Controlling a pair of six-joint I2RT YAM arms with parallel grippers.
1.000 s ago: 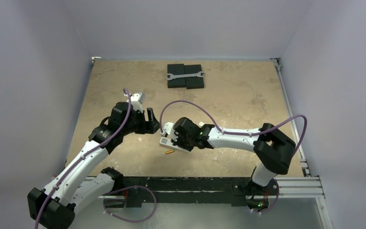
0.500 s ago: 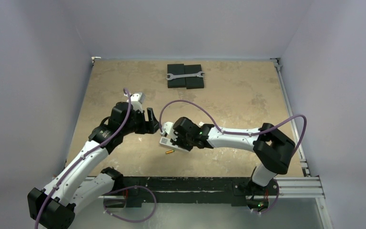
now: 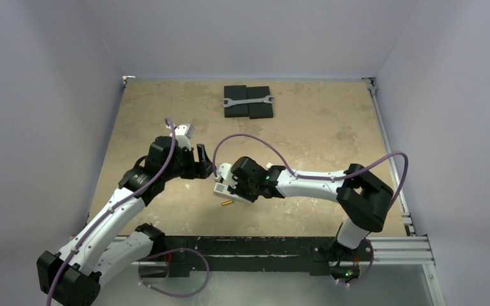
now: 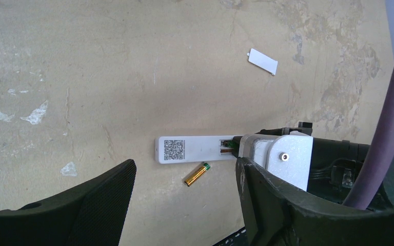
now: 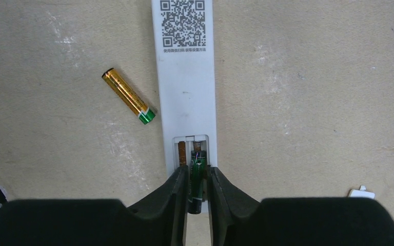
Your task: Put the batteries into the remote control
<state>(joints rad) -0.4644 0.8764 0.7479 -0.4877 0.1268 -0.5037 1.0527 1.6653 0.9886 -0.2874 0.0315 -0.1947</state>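
Note:
The white remote control (image 5: 184,77) lies face down with its QR label up and its battery bay open (image 4: 195,149) (image 3: 221,189). A dark green battery (image 5: 197,179) lies in the bay's right slot, between the fingers of my right gripper (image 5: 198,189). Those jaws stand slightly open, with a thin gap on each side of it. The gold battery (image 5: 128,96) lies loose on the table beside the remote (image 4: 197,174) (image 3: 226,204). My left gripper (image 4: 183,166) hovers above them, open and holding nothing (image 3: 204,167).
A small white cover piece (image 4: 262,61) lies on the table away from the remote (image 5: 361,193). At the far side of the table a wrench (image 3: 247,101) rests on black blocks (image 3: 249,111).
The right jaws have widened a little around the dark green battery. Both arms have stayed almost still.

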